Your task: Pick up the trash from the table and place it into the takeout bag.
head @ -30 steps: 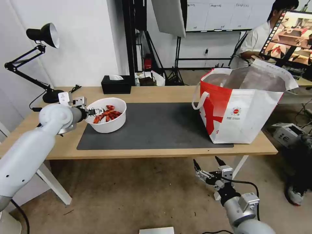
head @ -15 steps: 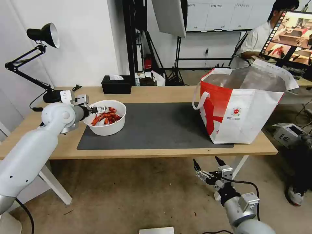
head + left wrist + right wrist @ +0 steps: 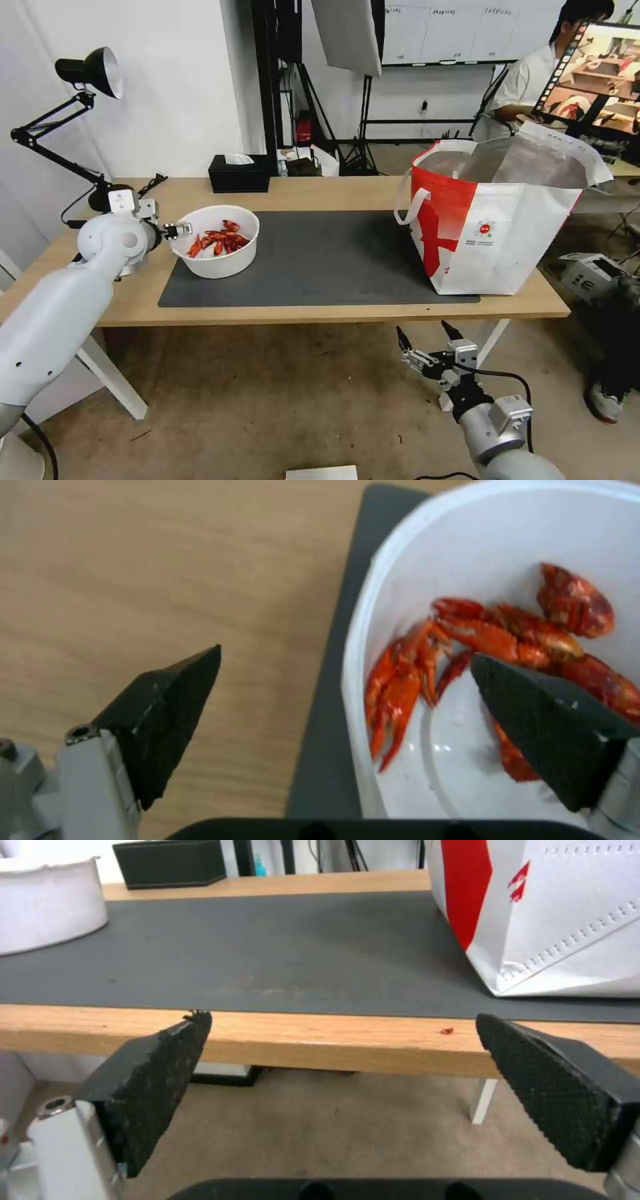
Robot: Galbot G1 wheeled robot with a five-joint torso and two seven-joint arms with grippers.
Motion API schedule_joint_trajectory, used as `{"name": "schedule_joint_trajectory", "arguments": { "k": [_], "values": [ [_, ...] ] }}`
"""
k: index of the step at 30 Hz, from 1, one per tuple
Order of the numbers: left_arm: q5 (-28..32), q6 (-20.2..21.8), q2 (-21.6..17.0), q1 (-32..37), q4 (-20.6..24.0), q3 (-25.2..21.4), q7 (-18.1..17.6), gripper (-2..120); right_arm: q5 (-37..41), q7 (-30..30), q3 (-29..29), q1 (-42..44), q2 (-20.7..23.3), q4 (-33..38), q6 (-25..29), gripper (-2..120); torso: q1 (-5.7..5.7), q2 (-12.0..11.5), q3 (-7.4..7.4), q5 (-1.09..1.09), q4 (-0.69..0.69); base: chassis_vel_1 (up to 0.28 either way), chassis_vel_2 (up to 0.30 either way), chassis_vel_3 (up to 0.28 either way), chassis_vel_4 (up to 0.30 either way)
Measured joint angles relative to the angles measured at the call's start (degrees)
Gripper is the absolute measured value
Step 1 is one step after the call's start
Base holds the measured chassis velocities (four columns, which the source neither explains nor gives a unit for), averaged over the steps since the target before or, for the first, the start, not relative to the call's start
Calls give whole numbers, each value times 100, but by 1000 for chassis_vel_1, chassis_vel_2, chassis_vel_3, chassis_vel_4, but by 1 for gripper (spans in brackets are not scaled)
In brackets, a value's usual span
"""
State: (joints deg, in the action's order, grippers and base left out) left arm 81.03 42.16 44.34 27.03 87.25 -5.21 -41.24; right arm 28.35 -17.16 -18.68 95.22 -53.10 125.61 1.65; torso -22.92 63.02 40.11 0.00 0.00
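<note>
A white round bowl (image 3: 215, 242) is sitting upright on the left end of the dark grey mat (image 3: 320, 260), holding red crayfish shells (image 3: 217, 239) piled at its bottom. The light-wood tabletop (image 3: 333, 192) is carrying the mat. A boxy red-and-white takeout bag (image 3: 497, 217) is standing open at the right end, well apart from the bowl, showing its silver lining.

The whole desk (image 3: 333, 193) is seen from above and in front by the head view. The bowl (image 3: 493, 540) rim at 10 o'clock on the desk is viewed closely from above by the left wrist camera. The desk edge is viewed nearly level from slightly above by the right wrist camera, sharing bowl and mat (image 3: 280, 950).
</note>
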Motion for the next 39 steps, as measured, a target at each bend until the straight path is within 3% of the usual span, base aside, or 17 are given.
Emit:
{"name": "schedule_joint_trajectory", "arguments": {
  "k": [10,13,21,23,26,27,34,37,39],
  "values": [
    [718,-10,70,16,-58,63,-457,100,0,0,0,0,0,0,0,100,1,1,0,2,0,0,0,0,0],
    [806,-15,81,6,-67,76,-506,93,0,0,0,0,0,0,0,100,1,2,-1,2,1,0,0,0,0],
    [869,-32,143,-9,-94,92,-585,69,0,0,0,0,0,0,0,100,1,2,-1,2,1,0,0,0,0],
    [868,-28,161,-14,-94,98,-587,56,0,0,0,0,0,0,0,100,1,2,-1,1,1,0,0,0,0],
    [866,-23,167,-29,-94,109,-587,48,0,0,0,0,0,0,0,100,1,2,-1,1,1,0,0,0,0],
    [864,-20,169,-40,-94,116,-587,40,0,0,0,0,0,0,0,100,1,2,-1,0,0,0,0,0,0],
    [863,-7,184,-56,-68,110,-584,23,0,0,0,0,0,0,0,100,0,1,0,-2,0,0,0,0,0],
    [860,3,217,-28,-39,59,-597,4,0,0,0,0,0,0,0,100,0,0,0,1,-1,0,0,0,0],
    [860,3,229,-14,-26,42,-604,0,0,0,0,0,0,0,0,100,0,0,0,0,0,0,0,0,0]
  ]
}}
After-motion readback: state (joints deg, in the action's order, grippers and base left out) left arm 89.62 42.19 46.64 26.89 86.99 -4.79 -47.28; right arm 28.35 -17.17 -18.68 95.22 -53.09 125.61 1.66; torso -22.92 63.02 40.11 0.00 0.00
